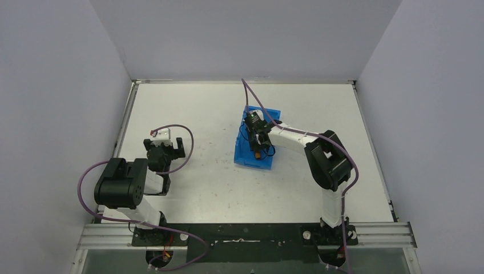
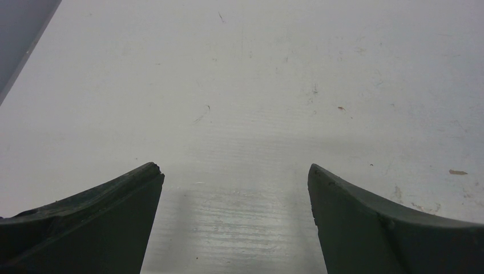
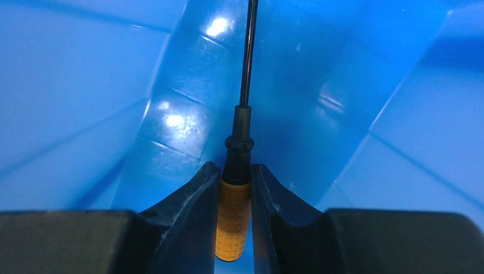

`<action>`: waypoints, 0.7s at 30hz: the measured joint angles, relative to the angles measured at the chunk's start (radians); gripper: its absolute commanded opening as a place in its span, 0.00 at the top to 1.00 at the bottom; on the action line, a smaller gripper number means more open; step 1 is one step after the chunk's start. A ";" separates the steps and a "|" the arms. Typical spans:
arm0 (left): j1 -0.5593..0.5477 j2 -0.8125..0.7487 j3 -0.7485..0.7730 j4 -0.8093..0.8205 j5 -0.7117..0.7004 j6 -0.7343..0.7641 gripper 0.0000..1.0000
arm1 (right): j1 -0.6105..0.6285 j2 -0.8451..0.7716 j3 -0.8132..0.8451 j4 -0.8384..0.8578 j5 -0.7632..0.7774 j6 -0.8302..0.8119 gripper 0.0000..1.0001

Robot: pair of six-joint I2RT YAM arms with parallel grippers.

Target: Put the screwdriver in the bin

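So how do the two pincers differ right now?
The left pincer stands open and empty; the right pincer is shut on the orange handle of the screwdriver. The left pincer hangs over bare table; the right pincer points into the blue bin. Both have two dark fingers.

Top cam overlooks whole table (image 1: 200, 114) from behind; L wrist close on it, R wrist inside bin (image 3: 68, 85), both shared w/ top.
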 measured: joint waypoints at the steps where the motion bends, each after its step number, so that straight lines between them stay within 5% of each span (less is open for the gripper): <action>1: 0.000 0.000 0.000 0.000 0.000 0.000 0.03 | 0.000 0.013 0.000 0.001 0.000 0.000 0.80; 5: 0.000 0.000 0.000 0.000 0.000 0.000 0.03 | 0.000 0.030 0.009 0.017 0.002 0.010 0.59; 14: 0.000 0.000 0.000 0.000 0.000 0.000 0.03 | 0.000 0.014 0.064 -0.024 0.020 0.011 0.44; 19: 0.000 0.000 0.000 0.000 0.000 0.000 0.03 | 0.000 -0.111 0.096 -0.040 0.053 -0.001 0.07; 21: 0.000 0.000 0.000 0.000 0.000 0.000 0.03 | 0.000 -0.207 0.085 -0.028 0.077 -0.011 0.00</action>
